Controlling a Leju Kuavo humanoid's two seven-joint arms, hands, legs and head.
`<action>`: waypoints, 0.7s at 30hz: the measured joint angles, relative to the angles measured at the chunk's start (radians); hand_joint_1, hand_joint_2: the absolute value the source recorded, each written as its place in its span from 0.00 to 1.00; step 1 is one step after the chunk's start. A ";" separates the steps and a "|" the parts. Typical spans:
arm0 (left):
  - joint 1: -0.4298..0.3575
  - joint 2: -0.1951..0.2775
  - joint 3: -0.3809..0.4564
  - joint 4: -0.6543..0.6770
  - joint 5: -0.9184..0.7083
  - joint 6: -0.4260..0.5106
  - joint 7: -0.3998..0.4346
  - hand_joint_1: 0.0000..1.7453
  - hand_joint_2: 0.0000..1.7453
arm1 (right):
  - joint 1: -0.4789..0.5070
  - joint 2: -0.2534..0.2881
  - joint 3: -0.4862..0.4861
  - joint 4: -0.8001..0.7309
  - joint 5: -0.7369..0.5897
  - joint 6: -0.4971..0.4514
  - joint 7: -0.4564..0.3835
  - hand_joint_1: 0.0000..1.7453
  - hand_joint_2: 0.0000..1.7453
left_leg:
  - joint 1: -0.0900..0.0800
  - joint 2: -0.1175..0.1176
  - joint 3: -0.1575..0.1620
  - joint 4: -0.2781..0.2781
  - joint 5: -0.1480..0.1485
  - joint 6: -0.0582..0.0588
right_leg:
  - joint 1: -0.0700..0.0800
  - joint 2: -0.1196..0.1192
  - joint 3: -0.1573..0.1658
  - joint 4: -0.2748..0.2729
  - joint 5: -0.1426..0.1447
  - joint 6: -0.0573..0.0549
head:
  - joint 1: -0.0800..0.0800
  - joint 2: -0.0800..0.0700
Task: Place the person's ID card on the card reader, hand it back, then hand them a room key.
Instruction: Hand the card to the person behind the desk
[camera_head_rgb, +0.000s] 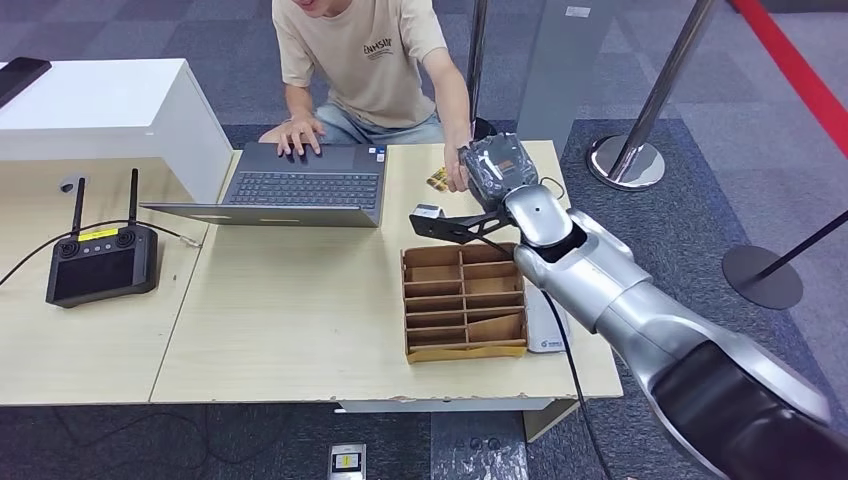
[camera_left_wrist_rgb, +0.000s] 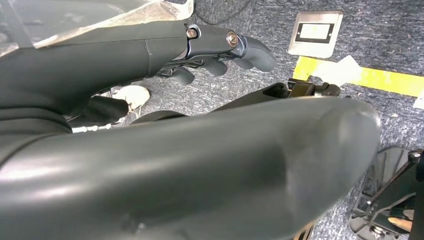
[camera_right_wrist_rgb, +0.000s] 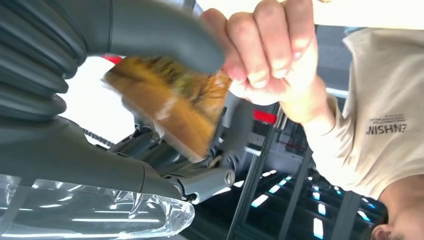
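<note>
Even, bright overhead light on the table (camera_head_rgb: 300, 340), shadows soft. Close to the right hand (camera_right_wrist_rgb: 150, 40) the card (camera_right_wrist_rgb: 170, 107) smears into blur (backlit, glare behind); ceiling lamps (camera_right_wrist_rgb: 280, 192) glow beyond.

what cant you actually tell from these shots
- The card: its print is blurred in the right wrist view, and in the head view it is too small to read.
- Who grips the card: the right hand and the person's hand overlap on it.
- The card reader: mostly hidden behind the right arm.
- The left hand: fingers partly hidden by its own cover.
</note>
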 joint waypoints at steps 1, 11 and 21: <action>0.000 0.000 0.000 0.000 0.000 0.000 0.000 0.00 0.00 | 0.004 0.000 -0.002 0.002 -0.013 -0.011 -0.005 0.00 0.00 | 0.000 0.000 0.000 0.000 0.000 0.000 | 0.000 0.000 0.000 0.000 0.000 0.000 | 0.000 0.000; 0.013 0.001 0.002 0.000 0.015 0.010 -0.011 0.00 0.00 | 0.190 -0.044 -0.169 -0.194 -0.614 -0.107 -0.220 0.00 1.00 | 0.000 0.000 0.001 0.000 0.000 0.000 | 0.000 0.000 0.001 0.000 0.000 0.000 | 0.000 0.000; 0.034 0.007 0.015 0.000 0.039 0.035 -0.025 0.00 0.00 | 0.503 -0.125 -0.330 -0.551 -0.863 -0.101 -0.399 0.00 1.00 | 0.000 0.000 0.001 0.000 -0.001 0.000 | 0.000 0.000 0.001 -0.001 -0.001 0.000 | 0.000 0.000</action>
